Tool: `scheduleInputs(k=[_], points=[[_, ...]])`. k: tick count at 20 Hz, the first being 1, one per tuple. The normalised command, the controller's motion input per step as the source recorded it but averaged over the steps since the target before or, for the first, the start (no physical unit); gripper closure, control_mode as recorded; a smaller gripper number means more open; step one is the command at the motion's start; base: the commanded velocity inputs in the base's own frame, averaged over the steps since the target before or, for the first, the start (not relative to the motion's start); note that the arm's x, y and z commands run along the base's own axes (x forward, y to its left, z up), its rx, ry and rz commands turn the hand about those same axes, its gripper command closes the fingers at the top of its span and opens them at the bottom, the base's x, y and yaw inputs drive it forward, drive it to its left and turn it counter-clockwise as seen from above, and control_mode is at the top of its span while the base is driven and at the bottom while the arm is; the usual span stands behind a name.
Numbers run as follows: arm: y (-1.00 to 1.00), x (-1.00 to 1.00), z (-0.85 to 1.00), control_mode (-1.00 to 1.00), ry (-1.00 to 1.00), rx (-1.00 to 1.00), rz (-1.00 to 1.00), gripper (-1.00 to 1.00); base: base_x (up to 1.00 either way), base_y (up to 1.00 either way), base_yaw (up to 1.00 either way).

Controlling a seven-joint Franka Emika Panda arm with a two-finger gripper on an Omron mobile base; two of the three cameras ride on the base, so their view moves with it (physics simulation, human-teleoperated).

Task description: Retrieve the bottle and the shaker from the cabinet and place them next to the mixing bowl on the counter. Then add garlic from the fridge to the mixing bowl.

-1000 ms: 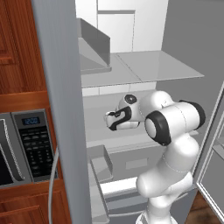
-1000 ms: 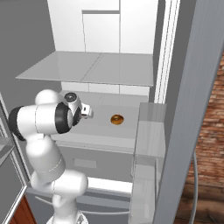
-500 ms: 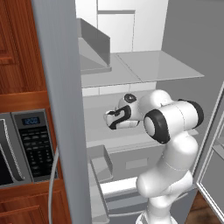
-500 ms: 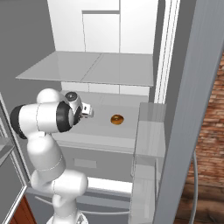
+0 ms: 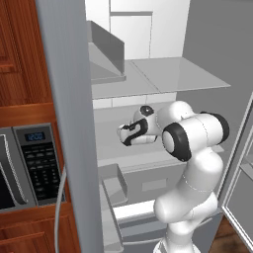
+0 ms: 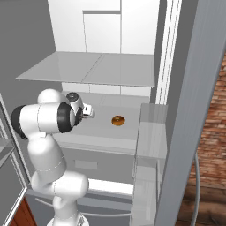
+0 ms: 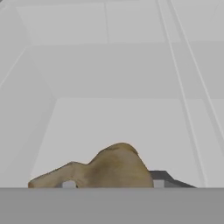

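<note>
place: home kitchen | cues: open fridge [image 6: 110, 66] with white shelves | microwave [image 5: 29, 165] set into reddish wooden cabinet [image 5: 20, 54] | brick wall [image 6: 212, 128] | wood floor

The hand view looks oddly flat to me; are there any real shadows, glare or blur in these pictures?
Hand view: the garlic is sharp but cut off by the bottom edge, the fridge floor is even grey with no cast shadow. Left base view: soft shading on the arm, no glare. Right base view: the orange-brown ring sits crisp on the shelf, nothing out of focus.
</note>
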Motion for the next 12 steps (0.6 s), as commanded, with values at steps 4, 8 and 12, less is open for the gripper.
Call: scheduleInputs(k=[4,8,12], points=[[0.00,0.00,0.00,-1.00,0.00,0.00,0.00,1.00,0.00,0.00,0.00],[0.00,-0.15,0.00,-1.00,0.00,0.00,0.00,1.00,0.00,0.00,0.00],[-0.04,-0.45,0.01,-1.00,-0.03,0.00,0.00,1.00,0.00,0.00,0.00]])
